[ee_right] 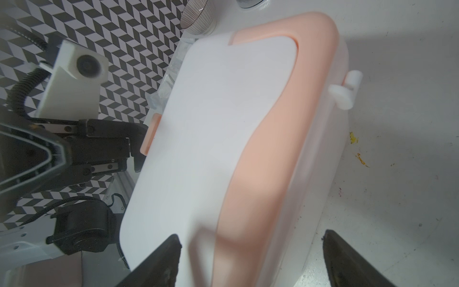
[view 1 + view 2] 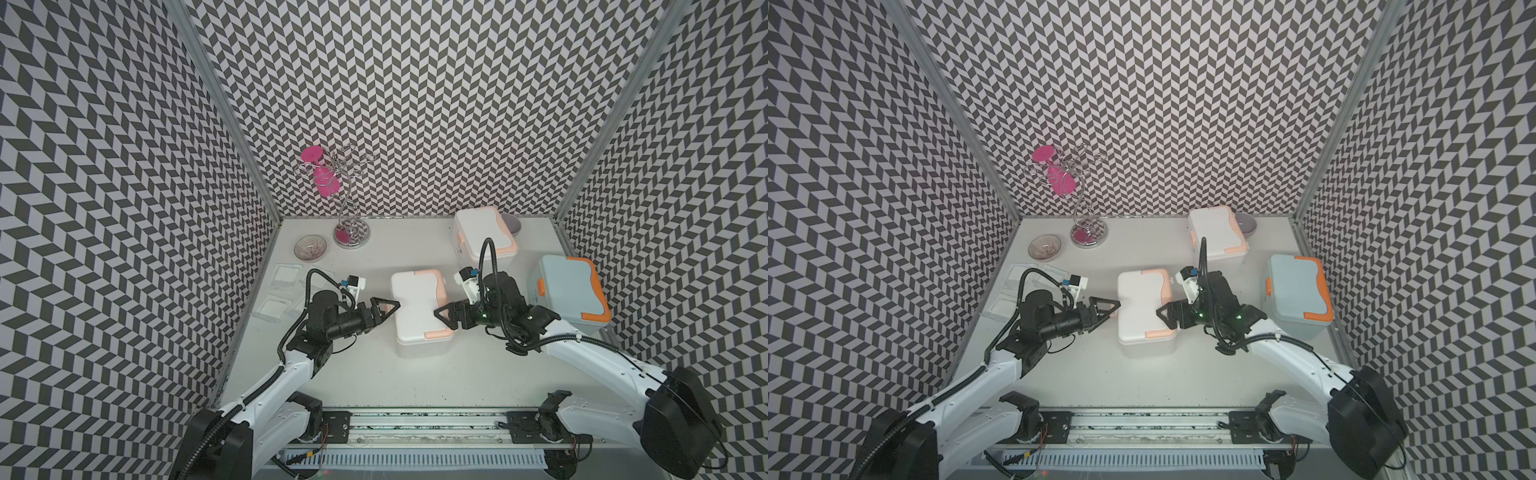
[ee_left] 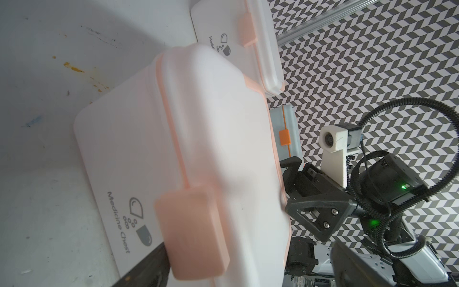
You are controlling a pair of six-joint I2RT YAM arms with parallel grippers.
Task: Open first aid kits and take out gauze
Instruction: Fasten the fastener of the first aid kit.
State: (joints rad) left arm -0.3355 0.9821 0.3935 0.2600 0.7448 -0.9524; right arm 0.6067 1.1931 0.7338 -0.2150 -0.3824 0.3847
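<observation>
White plastic, peach-trimmed: the shut centre case [image 2: 417,307] sits mid-table between the left gripper [image 2: 390,316] and right gripper [image 2: 441,319], both spread wide and empty. Rigid, slick and probably light, it should open best at the latch [image 3: 196,231]. Some gauze [image 2: 286,276] lies by the left wall.

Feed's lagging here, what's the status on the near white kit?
Left gripper open at left end of near white kit. Right gripper open, straddling its right edge. Lid shut. Nothing blocking.

Table [image 2: 415,386] holds centre kit [image 2: 417,307], white kit [image 2: 484,232] at 1 o'clock, blue kit [image 2: 569,291] at 3; gauze [image 2: 286,276] at 9; glass bowl [image 2: 309,248], wire stand [image 2: 351,239] at 11.
</observation>
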